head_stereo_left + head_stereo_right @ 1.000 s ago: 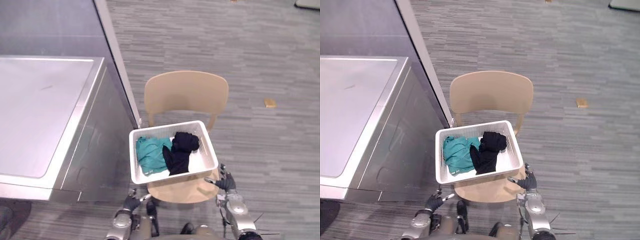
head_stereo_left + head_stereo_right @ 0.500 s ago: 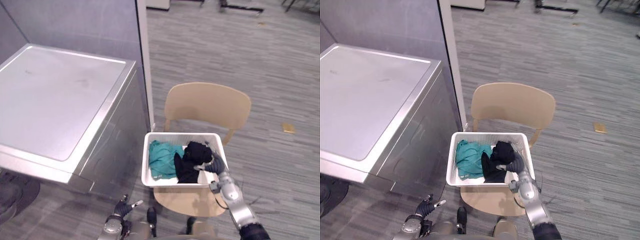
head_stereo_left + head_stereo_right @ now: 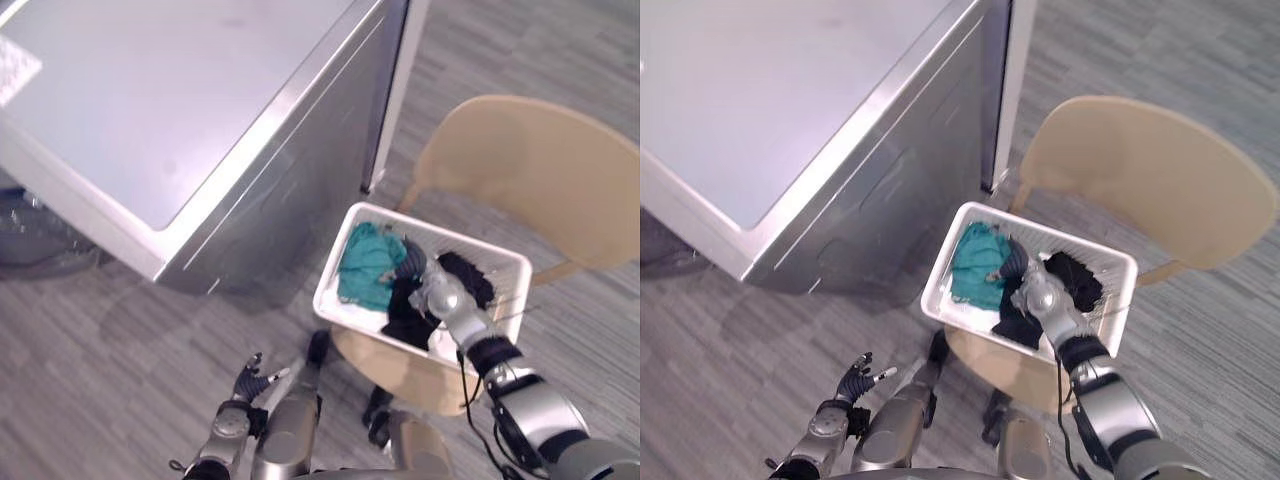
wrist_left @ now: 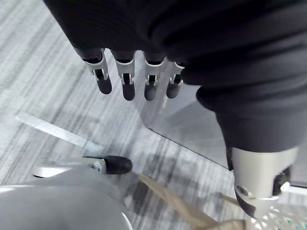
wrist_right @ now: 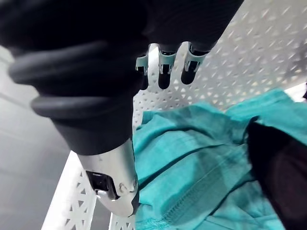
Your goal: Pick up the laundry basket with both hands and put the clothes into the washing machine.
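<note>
The white laundry basket (image 3: 455,243) sits on the seat of a tan chair (image 3: 530,170), its near corner just beside the silver-grey side of the washing machine (image 3: 170,90). Any print on the machine or basket is too small to make out. A teal garment (image 3: 365,270) lies at the machine end of the basket, and a black garment (image 3: 467,277) lies bunched at the other end.

The right hand (image 3: 432,287) reaches down into the basket between the two garments, so the hand and its forearm hide part of them. In the right wrist view its fingers (image 5: 164,76) are fairly straight, pointing at the perforated basket wall just above the teal cloth. The thumb stands apart, and nothing is held in it.

The left hand (image 3: 250,380) hangs low over the striped grey floor (image 3: 100,340), well apart from the basket. Its fingers (image 4: 125,86) are loosely spread and hold nothing.

The machine's flat pale top fills the upper left of the head views. A pale upright post (image 3: 405,70) stands at its far corner, close to the chair's backrest.
</note>
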